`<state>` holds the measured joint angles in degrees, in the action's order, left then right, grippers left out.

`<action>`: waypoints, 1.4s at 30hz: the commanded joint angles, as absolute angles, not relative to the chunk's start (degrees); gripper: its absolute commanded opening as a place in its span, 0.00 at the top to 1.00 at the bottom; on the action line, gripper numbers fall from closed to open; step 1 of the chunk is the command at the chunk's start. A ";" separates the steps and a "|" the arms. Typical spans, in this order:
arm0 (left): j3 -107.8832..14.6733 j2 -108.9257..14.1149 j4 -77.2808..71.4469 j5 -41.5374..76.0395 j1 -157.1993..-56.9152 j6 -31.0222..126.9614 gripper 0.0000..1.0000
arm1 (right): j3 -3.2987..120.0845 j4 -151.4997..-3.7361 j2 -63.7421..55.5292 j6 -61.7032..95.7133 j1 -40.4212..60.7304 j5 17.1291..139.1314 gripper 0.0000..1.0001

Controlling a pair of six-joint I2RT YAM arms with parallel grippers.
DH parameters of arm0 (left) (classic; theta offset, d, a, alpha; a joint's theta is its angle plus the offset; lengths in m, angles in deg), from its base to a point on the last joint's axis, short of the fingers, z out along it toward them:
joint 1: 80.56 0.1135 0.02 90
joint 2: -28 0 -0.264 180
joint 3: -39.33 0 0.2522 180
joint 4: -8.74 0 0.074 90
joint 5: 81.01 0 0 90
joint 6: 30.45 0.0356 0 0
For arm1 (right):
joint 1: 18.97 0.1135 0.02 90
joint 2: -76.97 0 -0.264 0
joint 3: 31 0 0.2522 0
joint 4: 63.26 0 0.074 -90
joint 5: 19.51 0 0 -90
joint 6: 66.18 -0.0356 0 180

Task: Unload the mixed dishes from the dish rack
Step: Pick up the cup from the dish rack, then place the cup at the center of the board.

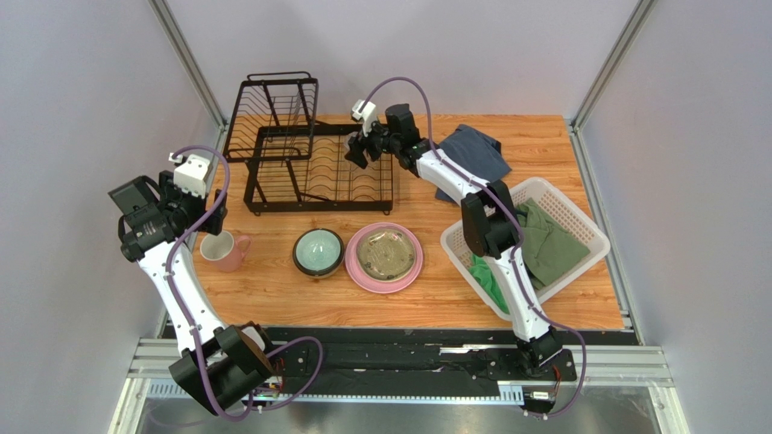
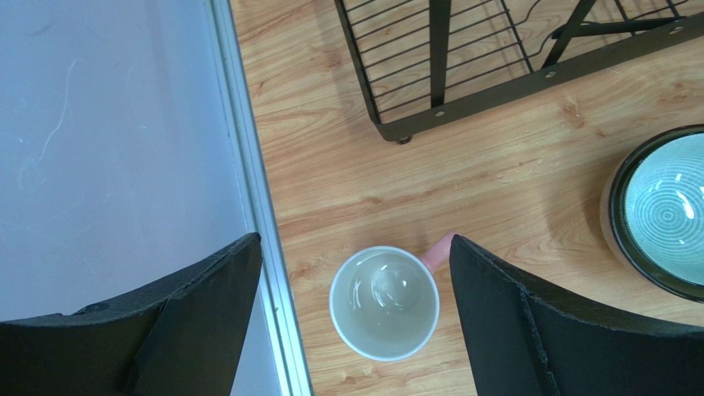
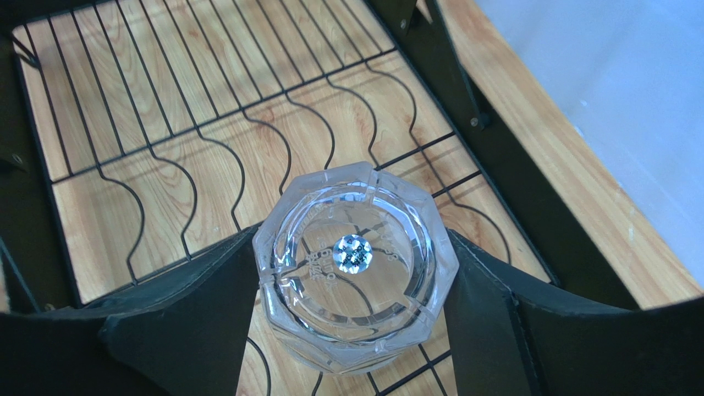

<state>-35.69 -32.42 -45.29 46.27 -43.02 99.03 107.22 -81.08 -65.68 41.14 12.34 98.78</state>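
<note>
Over the dish rack (image 1: 308,176) and its slotted tray, the right gripper (image 3: 354,256) is clamped on the clear glass tumbler (image 3: 355,285) by its faceted sides. It looks rigid, slick and breakable, so mid-wall seems the safest hold. The left gripper (image 2: 354,241) hangs spread above the pink mug (image 2: 384,303).

Bright even overhead light, soft faint shadows, sharp focus throughout, white glint in clear glass tumbler (image 3: 354,252)

Lab enclosure — grey panels (image 1: 72,108), aluminium rails (image 1: 187,60)
</note>
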 commanded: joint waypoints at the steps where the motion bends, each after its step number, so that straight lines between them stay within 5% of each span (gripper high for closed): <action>1: -38.33 -30.54 -47.38 50.03 -42.50 98.84 0.08 | 109.05 -81.14 -58.99 37.54 12.49 97.47 1.00; 13: -41.76 -27.90 -55.11 60.14 -43.64 99.72 0.13 | 113.72 -93.70 -52.77 29.54 12.49 94.13 1.00; 24: -40.71 -21.05 -54.60 54.70 -63.40 93.92 0.14 | 108.28 -103.65 -41.95 13.56 11.70 95.27 1.00; 32: -33.07 -15.69 -40.20 49.17 -76.66 90.06 0.15 | 101.33 -106.11 -36.58 -0.86 8.98 105.62 1.00; 42: -23.22 -14.27 -16.91 28.35 -95.66 88.55 0.16 | 95.18 -101.21 -34.65 -12.47 7.57 115.83 1.00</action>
